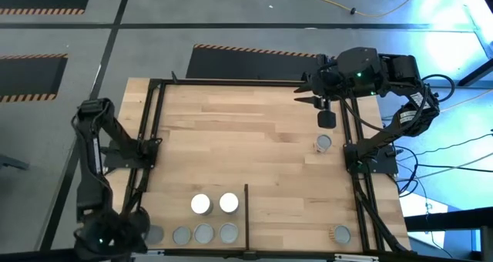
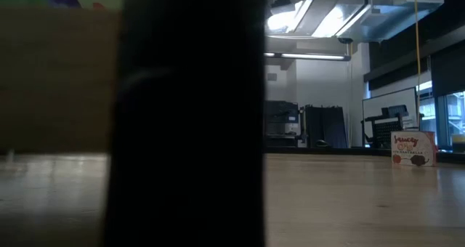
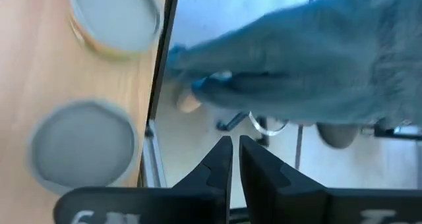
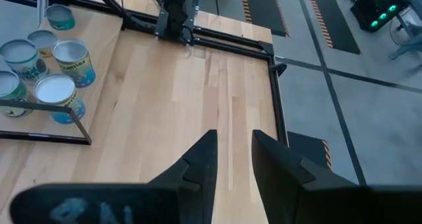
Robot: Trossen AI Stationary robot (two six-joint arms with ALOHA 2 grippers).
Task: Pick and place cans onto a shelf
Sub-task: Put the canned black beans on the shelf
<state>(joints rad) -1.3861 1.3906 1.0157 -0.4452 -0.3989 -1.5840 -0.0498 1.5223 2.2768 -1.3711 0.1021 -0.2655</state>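
- Red-and-white can (image 2: 413, 148) on far table edge reads "Saucy"
- Left gripper (image 3: 235, 159) pressed together beside grey-topped cans (image 1: 203, 233)
- Right gripper (image 4: 233, 159) slightly spread, empty

Left end effector (image 3: 234, 159) closed, right end effector (image 4: 232, 159) parted.

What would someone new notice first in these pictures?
Probably the two white-topped cans side by side near the table's front, left of the thin divider bar, with a row of grey-topped cans at the edge. One lone can stands just below the right claw.
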